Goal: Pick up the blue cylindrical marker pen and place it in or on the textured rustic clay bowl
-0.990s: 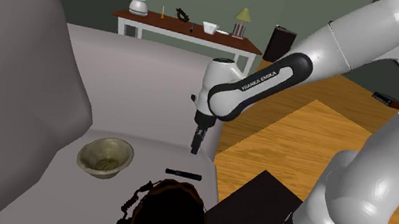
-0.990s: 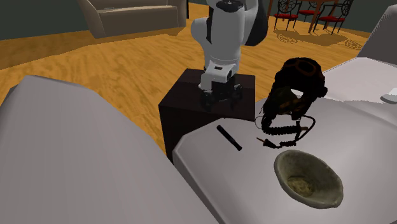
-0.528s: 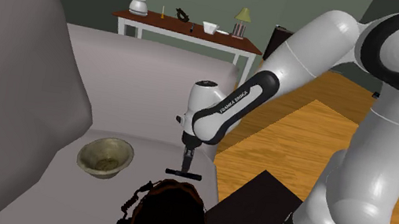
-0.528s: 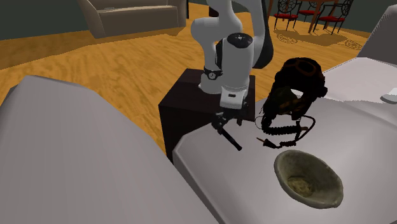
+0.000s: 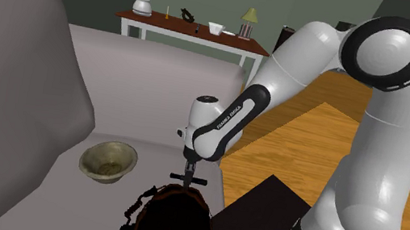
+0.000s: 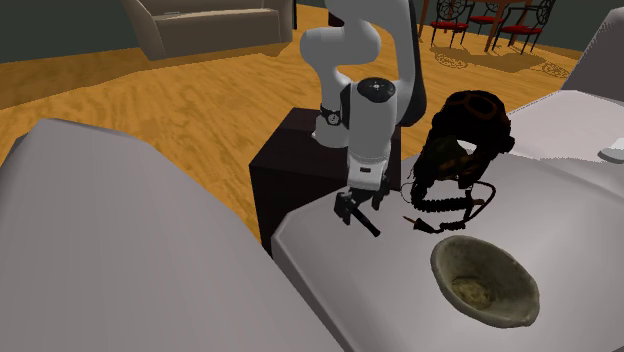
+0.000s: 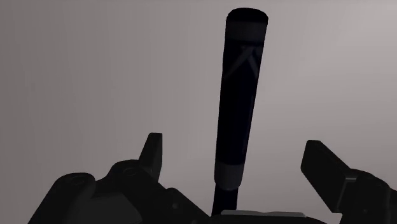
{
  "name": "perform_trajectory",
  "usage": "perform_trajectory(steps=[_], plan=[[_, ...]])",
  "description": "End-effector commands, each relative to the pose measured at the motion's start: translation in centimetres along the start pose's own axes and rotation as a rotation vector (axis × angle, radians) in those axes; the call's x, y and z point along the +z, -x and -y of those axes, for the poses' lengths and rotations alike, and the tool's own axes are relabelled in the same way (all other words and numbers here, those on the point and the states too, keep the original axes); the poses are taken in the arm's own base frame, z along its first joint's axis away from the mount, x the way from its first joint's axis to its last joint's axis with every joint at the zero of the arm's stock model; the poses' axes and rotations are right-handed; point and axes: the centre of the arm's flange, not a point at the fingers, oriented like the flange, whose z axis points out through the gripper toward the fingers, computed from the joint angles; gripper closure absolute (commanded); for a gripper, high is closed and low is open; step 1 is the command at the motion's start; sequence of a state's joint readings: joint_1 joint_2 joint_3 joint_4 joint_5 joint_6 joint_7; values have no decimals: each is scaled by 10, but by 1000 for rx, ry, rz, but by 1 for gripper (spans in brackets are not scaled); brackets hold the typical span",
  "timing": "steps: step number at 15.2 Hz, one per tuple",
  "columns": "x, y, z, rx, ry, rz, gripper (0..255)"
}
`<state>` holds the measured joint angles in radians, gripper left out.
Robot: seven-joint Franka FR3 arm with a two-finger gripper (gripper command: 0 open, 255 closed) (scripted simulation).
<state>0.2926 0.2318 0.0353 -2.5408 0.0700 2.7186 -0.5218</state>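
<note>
Wrist view: pincer released, straddling the dark marker pen without touching it.
Shoulder view: brownish bowl sits apart from the pen on the grey sofa seat.

The black gripper hangs low over one end of the dark marker pen, which lies on a grey seat, with the brownish bowl apart toward this view's lower right.
</note>
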Motion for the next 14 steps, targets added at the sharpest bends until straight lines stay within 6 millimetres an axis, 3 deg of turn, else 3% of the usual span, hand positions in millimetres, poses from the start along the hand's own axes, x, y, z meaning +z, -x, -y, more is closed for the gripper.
perform_trajectory(steps=[1, 7, 8, 14], plan=[[4, 0, 0, 0, 0, -1, 0], [4, 0, 0, 0, 0, -1, 0], [4, 0, 0, 0, 0, -1, 255], [3, 0, 0, 0, 0, -1, 255]])
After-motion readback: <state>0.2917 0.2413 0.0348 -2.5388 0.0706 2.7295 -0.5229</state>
